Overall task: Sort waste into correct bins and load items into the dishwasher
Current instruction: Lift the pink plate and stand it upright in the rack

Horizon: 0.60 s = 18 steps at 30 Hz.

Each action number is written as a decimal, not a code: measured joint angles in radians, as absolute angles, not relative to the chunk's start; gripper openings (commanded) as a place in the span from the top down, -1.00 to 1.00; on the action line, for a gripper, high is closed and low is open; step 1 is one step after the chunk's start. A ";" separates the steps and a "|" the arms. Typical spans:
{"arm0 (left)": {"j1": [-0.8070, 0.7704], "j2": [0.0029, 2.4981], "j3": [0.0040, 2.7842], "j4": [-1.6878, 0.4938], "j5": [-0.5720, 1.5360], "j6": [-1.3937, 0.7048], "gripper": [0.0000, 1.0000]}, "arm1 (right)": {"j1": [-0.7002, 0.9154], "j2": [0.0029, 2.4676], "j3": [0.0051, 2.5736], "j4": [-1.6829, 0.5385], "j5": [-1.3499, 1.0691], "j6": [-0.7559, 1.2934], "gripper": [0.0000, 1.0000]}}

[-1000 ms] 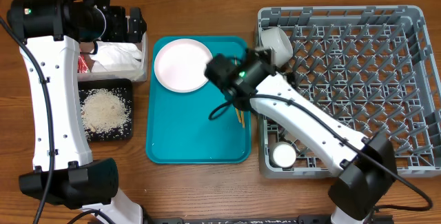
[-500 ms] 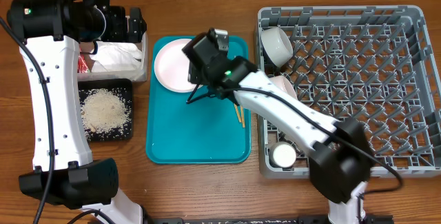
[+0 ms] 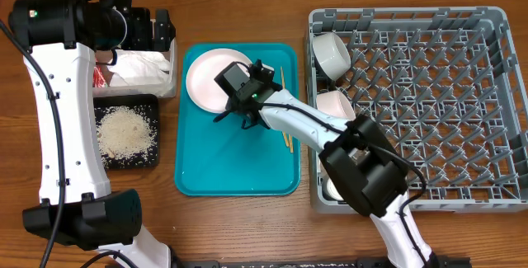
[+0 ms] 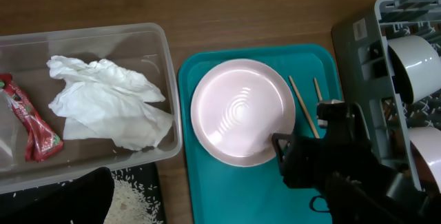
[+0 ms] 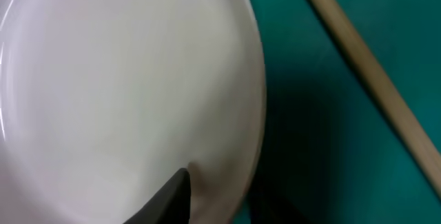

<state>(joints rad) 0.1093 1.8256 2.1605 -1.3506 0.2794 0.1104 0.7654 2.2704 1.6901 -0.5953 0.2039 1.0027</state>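
Sitting at the rim of the plate [image 3: 210,77], your right pincer [image 4: 282,147]: gap narrow and closing, grip cannot be told | plate lies flat on teal tray [image 3: 239,169] beside chopsticks [image 4: 303,107] | risk: you lift on a thin edge hold, it slips short of the dish rack [image 3: 429,95]

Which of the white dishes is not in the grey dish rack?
The round plate: it lies flat on the teal tray, while the far bowl and the near bowl sit in the dish rack.
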 measured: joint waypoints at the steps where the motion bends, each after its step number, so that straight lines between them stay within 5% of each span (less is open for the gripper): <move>1: 0.109 1.826 2.160 -1.351 0.279 0.110 -1.00 | 0.765 2.271 1.691 -0.601 0.189 1.007 0.85; 18: 0.109 1.826 2.160 -1.351 0.279 0.110 -1.00 | 0.733 2.212 1.704 -0.791 0.116 0.926 0.92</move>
<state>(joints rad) 0.1093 1.8256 2.1605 -1.3506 0.2790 0.1104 0.7326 2.2116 1.7042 -0.7906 0.1162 0.9257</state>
